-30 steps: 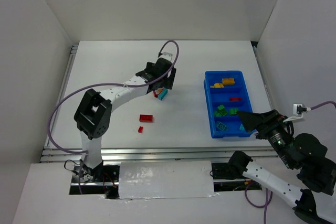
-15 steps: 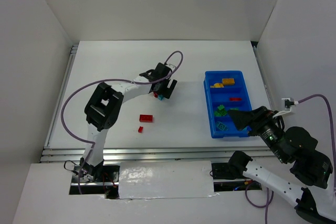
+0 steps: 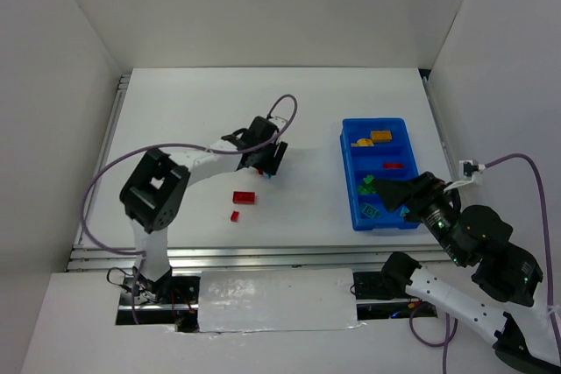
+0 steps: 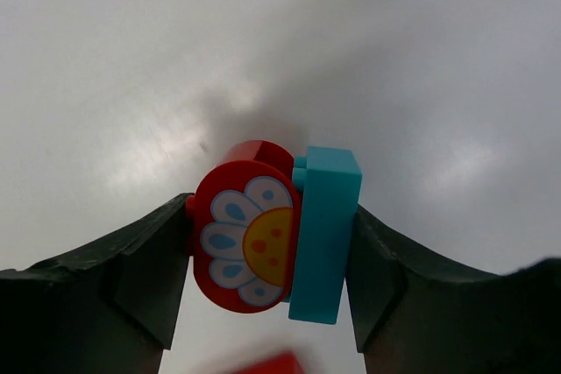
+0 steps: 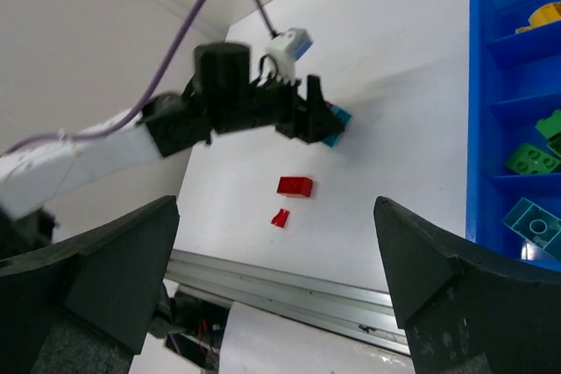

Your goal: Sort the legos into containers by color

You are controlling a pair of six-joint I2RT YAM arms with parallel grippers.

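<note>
My left gripper (image 4: 273, 282) is shut on a round red lego with a flower print (image 4: 245, 238) stuck to a cyan brick (image 4: 324, 234); in the top view the left gripper (image 3: 266, 164) holds them low over the table's middle. A red brick (image 3: 244, 198) and a small red piece (image 3: 234, 215) lie on the table, also in the right wrist view as the red brick (image 5: 294, 186) and the small piece (image 5: 280, 217). The blue tray (image 3: 351, 190) holds yellow, red, green and cyan legos in separate compartments. My right gripper (image 3: 399, 195) hangs open and empty over the tray's near end.
White walls stand on the left, back and right. A metal rail (image 3: 263, 256) runs along the table's near edge. The left arm's purple cable (image 3: 114, 168) loops above the table's left part.
My left gripper has moved nearer and lower and closed on the red and cyan legos. My right gripper has shifted left over the tray's near end.
</note>
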